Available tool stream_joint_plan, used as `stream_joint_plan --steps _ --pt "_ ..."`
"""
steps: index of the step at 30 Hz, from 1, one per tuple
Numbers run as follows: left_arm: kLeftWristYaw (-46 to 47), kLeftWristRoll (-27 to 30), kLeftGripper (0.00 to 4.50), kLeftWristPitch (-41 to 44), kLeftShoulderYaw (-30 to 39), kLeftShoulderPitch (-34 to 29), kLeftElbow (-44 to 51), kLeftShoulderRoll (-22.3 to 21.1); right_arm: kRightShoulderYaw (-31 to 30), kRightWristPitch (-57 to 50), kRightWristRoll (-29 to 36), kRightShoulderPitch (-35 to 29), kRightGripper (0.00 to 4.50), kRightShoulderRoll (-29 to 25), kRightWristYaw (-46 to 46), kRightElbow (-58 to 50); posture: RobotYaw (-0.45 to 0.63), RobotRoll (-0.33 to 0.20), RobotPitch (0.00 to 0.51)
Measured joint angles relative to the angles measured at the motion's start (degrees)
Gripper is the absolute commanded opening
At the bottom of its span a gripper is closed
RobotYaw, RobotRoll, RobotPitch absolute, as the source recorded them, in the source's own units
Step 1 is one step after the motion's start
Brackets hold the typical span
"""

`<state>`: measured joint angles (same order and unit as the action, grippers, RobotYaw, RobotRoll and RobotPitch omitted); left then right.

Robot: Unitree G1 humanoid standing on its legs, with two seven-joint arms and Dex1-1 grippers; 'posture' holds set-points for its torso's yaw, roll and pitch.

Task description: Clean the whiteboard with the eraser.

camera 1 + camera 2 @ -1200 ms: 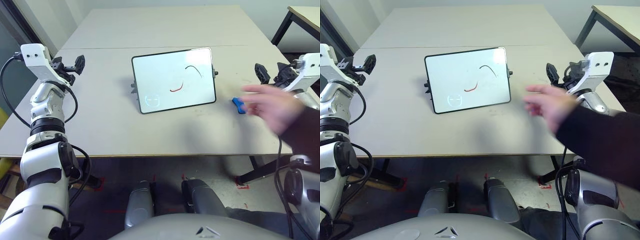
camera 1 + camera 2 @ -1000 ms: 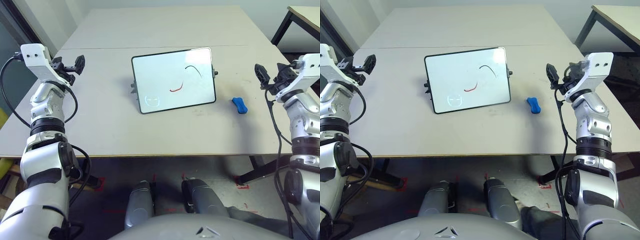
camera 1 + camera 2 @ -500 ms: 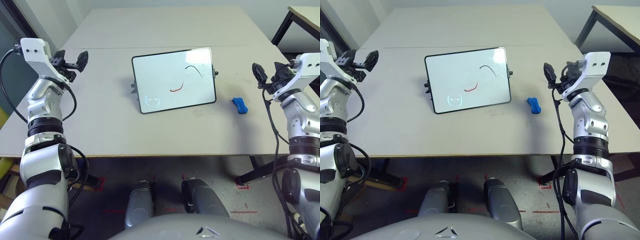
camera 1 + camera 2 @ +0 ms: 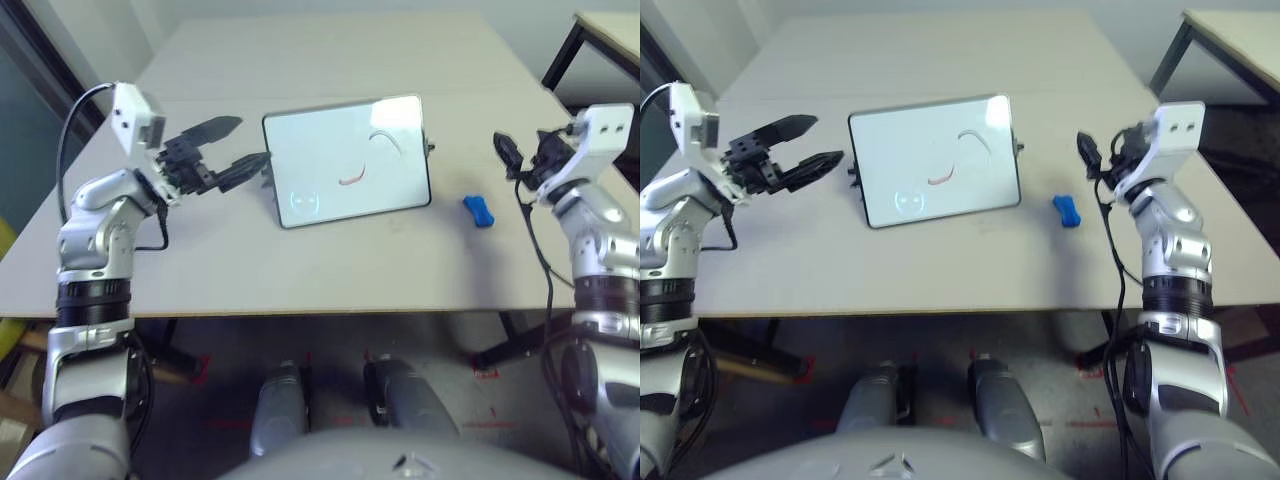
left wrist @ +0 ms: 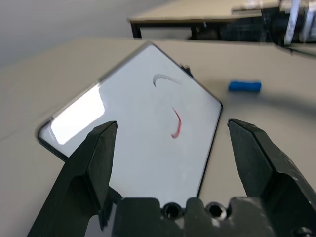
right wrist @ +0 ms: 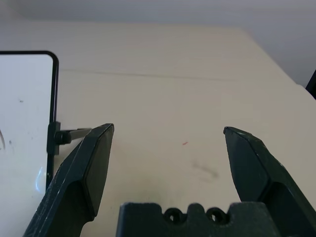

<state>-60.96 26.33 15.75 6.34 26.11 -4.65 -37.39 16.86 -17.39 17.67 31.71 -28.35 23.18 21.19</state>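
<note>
The left gripper (image 5: 170, 143), with its two black fingers (image 5: 94, 163) spread wide apart, frames a small rectangular whiteboard (image 5: 133, 133) with a thin black frame and rounded corners. The board stands on a beige worktop (image 5: 276, 108) and bears a dark curved stroke (image 5: 165, 79) and a red curved stroke (image 5: 176, 123). A small bright blue oblong eraser (image 5: 244, 86) lies on the worktop beyond the board, apart from it. A second table with dark legs (image 5: 197, 22) stands behind.

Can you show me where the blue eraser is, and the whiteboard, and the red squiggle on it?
eraser (image 4: 478, 211), left eye view, middle of the block.
whiteboard (image 4: 330, 165), left eye view, bare white face.
red squiggle (image 5: 176, 124), left wrist view, middle of the stroke.
</note>
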Motion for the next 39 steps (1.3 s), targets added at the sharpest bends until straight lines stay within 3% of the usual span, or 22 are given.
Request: stream_joint_plan --steps 9,14,18,26,39 --pt "-0.6 -4.2 4.5 -4.7 -3.4 -1.0 -1.0 0.2 -4.0 -27.4 0.4 0.4 4.47 -8.0 0.4 -11.0 -0.22 0.0 0.073" --pt "-0.6 -6.0 4.5 -6.8 -5.3 -1.0 -3.2 1.4 -11.1 -49.1 1.3 2.4 4.47 -15.7 2.7 -17.3 -0.23 0.0 0.073" --pt "-0.6 -6.5 4.5 -8.0 -5.5 -1.0 -3.6 2.2 -14.6 -57.0 1.6 3.6 4.47 -15.8 3.5 -19.2 -0.23 0.0 0.076" --pt "-0.5 -6.9 4.5 -8.2 -6.2 -1.7 -3.2 2.7 -15.7 -60.3 1.1 6.2 4.47 -12.2 2.1 -14.5 -0.21 0.0 0.086" --pt "0.4 -7.0 4.5 -8.1 -6.3 -3.0 -2.5 2.7 -17.4 -55.9 -1.7 9.6 4.47 -6.8 0.5 -5.0 -0.18 0.0 0.097"
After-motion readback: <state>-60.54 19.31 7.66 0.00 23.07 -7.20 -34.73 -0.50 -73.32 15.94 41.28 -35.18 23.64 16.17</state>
